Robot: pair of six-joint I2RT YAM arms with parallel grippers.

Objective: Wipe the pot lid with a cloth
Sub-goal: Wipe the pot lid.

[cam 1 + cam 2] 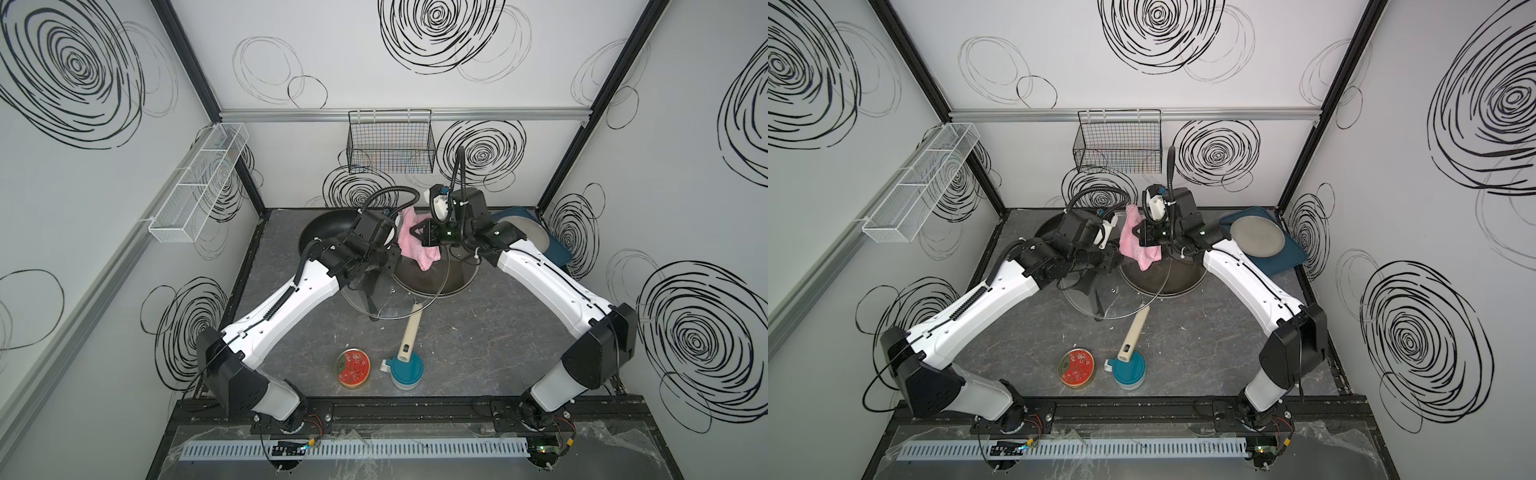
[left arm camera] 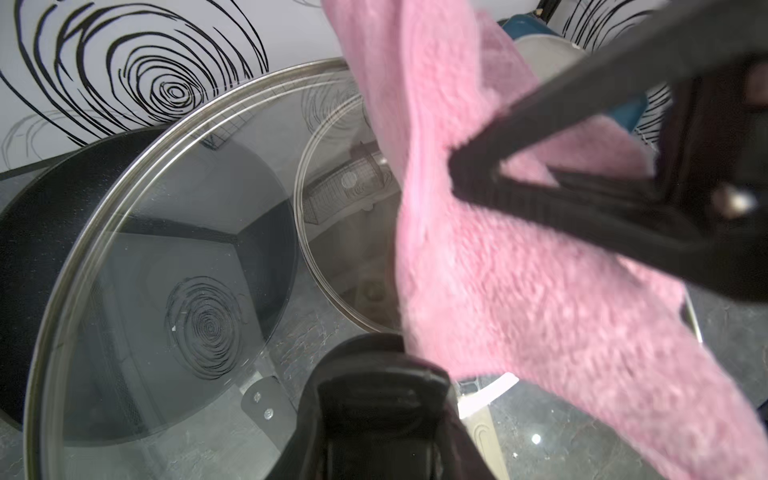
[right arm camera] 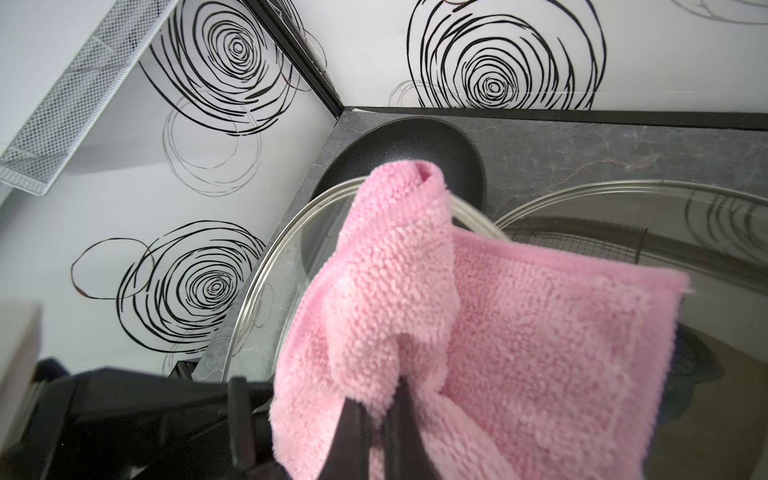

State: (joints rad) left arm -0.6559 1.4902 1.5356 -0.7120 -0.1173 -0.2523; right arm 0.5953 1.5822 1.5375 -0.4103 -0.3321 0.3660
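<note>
Starting lowest in a top view, nearest the robot, a red tin point(image 1: 353, 368) and a teal-capped jar point(image 1: 406, 372) stand well clear of the work; a pan's cream handle point(image 1: 409, 332) runs up from the jar toward centre frame, passing under the pot lid point(image 1: 397, 307). The lid is glass with a steel rim, so probably heavy, rigid, slick and breakable; its black knob point(image 2: 365, 361) is the safe hold, and the left gripper point(image 2: 380, 419) is clamped tight on it, the lid apparently tilted off the table. Just above centre, the right gripper point(image 3: 376, 419) is pinched fully on the cloth point(image 3: 519, 332); soft, light and floppy, it drapes over the lid's rim, and a bunched middle hold leaves its corners loose for wiping. Beyond, a black pan point(image 1: 328, 230) and a blue tray point(image 1: 555, 257) crowd the upper floor; a swinging lid could strike either.
</note>
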